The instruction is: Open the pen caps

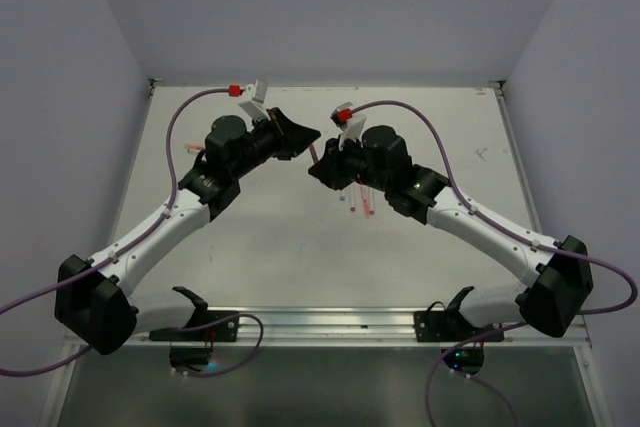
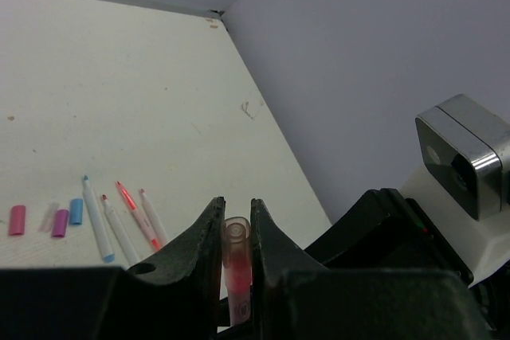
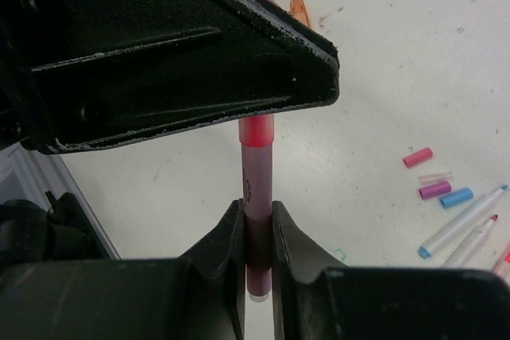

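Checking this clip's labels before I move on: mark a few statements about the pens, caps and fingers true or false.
1. The left fingers and right fingers are both shut on one pen. True.
2. That pen lies flat on the table. False: it is held up between the two arms, its red end toward the left arm's side.
3. A pink cap, a purple cap and a blue cap lie loose on the table. True.
4. Every pen lying on the table has its cap on. False: the blue-tipped pen beside the caps shows a bare tip, and so do its neighbours.
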`<state>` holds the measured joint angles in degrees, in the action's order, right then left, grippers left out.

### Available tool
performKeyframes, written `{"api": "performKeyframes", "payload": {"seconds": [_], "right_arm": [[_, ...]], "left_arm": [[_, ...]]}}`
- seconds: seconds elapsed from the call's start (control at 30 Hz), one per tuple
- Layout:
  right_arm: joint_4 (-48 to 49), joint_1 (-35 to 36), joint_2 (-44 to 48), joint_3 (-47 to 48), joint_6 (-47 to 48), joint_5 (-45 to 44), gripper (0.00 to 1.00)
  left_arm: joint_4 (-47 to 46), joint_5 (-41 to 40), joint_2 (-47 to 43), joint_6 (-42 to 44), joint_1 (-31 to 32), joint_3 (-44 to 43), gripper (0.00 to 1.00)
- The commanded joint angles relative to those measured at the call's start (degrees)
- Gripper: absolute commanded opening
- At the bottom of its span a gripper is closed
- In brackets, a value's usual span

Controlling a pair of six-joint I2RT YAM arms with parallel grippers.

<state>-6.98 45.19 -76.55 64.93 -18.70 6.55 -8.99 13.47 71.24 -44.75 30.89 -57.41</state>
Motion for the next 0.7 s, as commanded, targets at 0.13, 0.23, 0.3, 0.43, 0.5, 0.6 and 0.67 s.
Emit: {"api": "performKeyframes", "payload": {"seconds": [0.13,0.23,0.3,0.43,0.5,0.6,0.67], "right_arm": [[0.83,-0.19,1.76,-3.65,0.24,-1.1,0.0],[0.22,-0.1,2.2,-6.11,-0.63,-2.06,0.0],[0.56,-0.02,2.29,-7.79,-1.25,-2.68,0.0],[0.65,-0.1,1.94,-11.83,-2.13,-3.91,0.0],[1.09,-0.01,1.76,-13.15,-2.31,-4.7,0.0],[0.92,-0.01,0.88,-14.91,-2.31,-6.46,0.0],[0.48,-0.19,0.27,-15.53,-2.74,-8.82,0.0]], "left_arm": [[-3.58,-13.2,-4.18,3.7,2.93,0.37,0.0],[-3.57,-22.85,-4.71,6.25,6.0,-1.3,0.0],[-3.58,-28.38,-4.71,7.22,7.24,-2.09,0.0],[-1.56,-35.43,-4.18,5.82,7.95,-5.42,0.0],[-1.38,-38.15,-4.01,5.55,8.04,-6.31,0.0],[3.35,-42.98,-2.78,2.75,8.04,-8.77,0.0],[6.17,-45.37,-1.64,-0.14,8.04,-10.7,0.0]]}}
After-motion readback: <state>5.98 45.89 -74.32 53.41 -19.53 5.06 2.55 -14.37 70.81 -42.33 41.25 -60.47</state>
